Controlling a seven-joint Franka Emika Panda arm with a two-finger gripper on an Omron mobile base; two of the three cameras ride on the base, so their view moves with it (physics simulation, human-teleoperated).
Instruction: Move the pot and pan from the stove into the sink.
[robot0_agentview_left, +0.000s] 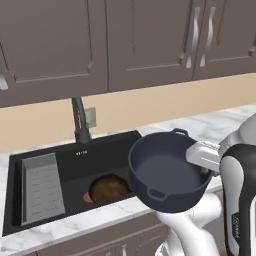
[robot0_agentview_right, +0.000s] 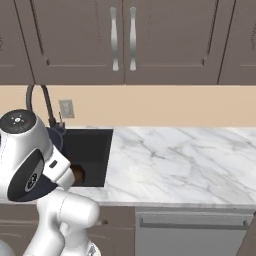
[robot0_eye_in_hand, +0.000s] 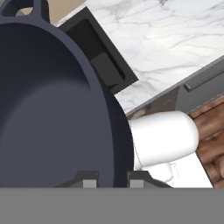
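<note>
The gripper (robot0_eye_in_hand: 111, 183) is clamped shut on the rim of the pot (robot0_agentview_left: 169, 172), its two dark tips pinching the near wall where it meets the hand. The pot hangs in the air, tilted so that its open mouth faces partly toward the cameras, with one loop handle low at the front and the other high at the back. It sits over the right edge of the sink (robot0_agentview_left: 107, 145), partly above the basin and partly above the white counter (robot0_agentview_right: 180, 160) beside it. Down in the basin, the pan (robot0_agentview_left: 107, 187) already lies on the black floor, its brown inside showing just left of and below the pot. A grey ribbed tray (robot0_agentview_left: 42, 187) fills the basin's left end, and a tall dark faucet (robot0_agentview_left: 79, 120) rises behind. Judging by this, the pan's move is done and the pot is being carried in. The next move likely calls for shifting the pot left over open basin floor, levelling it, lowering it clear of the pan, then letting go.
</note>
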